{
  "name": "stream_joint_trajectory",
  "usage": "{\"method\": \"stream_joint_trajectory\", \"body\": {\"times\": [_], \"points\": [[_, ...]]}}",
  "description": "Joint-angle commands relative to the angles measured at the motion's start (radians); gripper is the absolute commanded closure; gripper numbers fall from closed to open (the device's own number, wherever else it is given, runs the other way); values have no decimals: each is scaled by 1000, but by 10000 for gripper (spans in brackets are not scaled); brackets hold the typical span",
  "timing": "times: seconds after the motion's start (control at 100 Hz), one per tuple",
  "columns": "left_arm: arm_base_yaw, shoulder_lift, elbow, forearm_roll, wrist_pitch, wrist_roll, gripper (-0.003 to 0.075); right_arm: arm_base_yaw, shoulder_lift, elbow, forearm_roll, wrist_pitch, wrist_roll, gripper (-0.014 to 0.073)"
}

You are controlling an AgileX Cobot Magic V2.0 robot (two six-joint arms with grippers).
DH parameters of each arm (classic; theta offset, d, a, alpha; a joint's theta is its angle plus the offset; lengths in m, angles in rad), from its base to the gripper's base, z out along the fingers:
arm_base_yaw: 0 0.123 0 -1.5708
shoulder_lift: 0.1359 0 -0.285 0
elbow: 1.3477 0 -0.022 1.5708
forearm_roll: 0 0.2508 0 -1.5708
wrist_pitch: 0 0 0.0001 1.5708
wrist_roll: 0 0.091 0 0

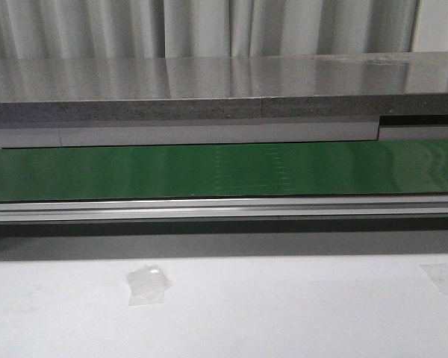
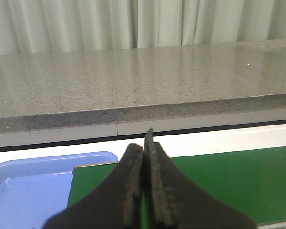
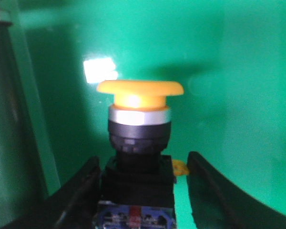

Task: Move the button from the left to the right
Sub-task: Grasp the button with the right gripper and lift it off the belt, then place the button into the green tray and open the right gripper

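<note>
The button fills the right wrist view: yellow-orange mushroom cap, silver ring, black body, blue-white contact part at the base. It is held just above the green belt. My right gripper is closed on its black body. One finger lies against the body, and green shows in a gap beside the other finger. My left gripper is shut and empty above the belt's end. Neither the button nor the grippers show in the front view.
A blue tray sits beside the belt's end. The green belt runs across the front view behind a metal rail. A grey counter lies beyond. Two tape patches lie on the white table.
</note>
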Motion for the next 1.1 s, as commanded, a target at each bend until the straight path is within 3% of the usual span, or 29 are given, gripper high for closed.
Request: {"method": "stream_joint_trajectory", "body": {"times": [0.0, 0.14, 0.33, 0.4, 0.92, 1.09], "points": [[-6, 5, -26, -8, -81, -2, 740, -3, -40, -35, 5, -11, -2, 354], [-6, 5, -26, -8, -81, -2, 740, -3, -34, -35, 5, -1, 1, 320], [-6, 5, -26, -8, -81, -2, 740, -3, -34, -35, 0, 9, 17, 103], [-6, 5, -26, -8, -81, -2, 740, -3, -34, -35, -3, 16, 17, 65], [-6, 5, -26, -8, -81, -2, 740, -3, -105, -73, -46, 51, 48, 62], [-6, 5, -26, -8, -81, -2, 740, 0, -165, -115, 87, 61, 51, 62]]}}
